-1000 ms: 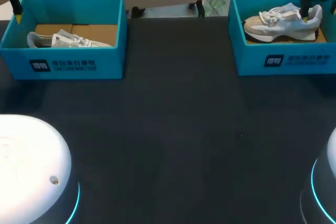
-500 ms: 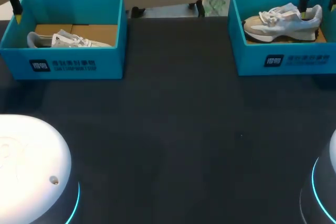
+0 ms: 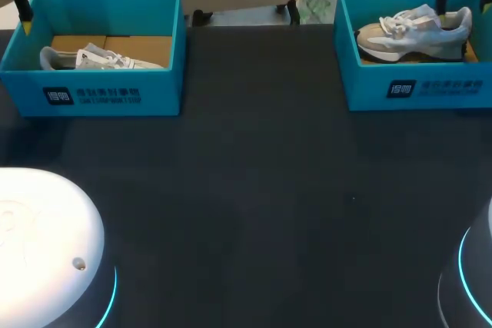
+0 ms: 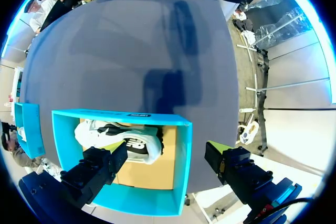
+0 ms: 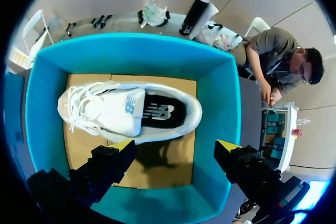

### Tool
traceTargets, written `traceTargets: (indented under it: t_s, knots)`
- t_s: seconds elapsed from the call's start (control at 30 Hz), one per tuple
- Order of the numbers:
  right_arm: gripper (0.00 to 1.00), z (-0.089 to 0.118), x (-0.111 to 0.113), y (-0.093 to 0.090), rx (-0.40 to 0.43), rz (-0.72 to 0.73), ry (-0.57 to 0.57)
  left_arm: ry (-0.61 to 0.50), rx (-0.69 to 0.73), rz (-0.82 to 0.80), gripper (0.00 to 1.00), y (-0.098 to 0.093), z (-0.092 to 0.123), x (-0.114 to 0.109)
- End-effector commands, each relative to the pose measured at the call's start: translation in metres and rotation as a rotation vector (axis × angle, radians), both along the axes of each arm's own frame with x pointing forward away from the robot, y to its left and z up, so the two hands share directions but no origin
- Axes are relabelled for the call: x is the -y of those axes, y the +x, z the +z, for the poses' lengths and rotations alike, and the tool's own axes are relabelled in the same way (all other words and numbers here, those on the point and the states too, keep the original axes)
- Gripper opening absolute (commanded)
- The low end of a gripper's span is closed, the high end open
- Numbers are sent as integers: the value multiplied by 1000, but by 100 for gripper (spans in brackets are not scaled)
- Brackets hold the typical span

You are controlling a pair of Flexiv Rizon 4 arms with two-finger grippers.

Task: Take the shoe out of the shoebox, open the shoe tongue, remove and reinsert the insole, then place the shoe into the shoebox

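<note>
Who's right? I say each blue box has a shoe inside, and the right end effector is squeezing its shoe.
Almost. The right end effector is open, not squeezing the shoe, as the right wrist view shows. The left box and right box each hold a shoe.

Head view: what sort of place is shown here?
Probably a robot test bench: on a dark table, the open left shoebox holds the left shoe, the right shoebox holds the right shoe, and my left arm and right arm rise at the near edge.
</note>
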State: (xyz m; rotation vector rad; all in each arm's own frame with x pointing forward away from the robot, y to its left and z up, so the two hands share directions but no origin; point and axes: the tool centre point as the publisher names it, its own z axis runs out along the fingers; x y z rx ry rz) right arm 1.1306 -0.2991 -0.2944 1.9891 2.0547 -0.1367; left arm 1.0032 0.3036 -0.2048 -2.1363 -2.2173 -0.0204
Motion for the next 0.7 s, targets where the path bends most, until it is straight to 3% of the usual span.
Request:
traceTargets:
  t_s: [0.03, 0.47, 0.7]
  knots:
    - [100, -4, 5, 11, -1, 16, -8, 1, 2, -1, 100, -1, 0, 0]
    - [100, -5, 6, 14, -22, 7, -20, 1, 2, -1, 100, -1, 0, 0]
    - [100, -9, 20, 26, -4, 9, -63, 1, 2, -1, 100, -1, 0, 0]
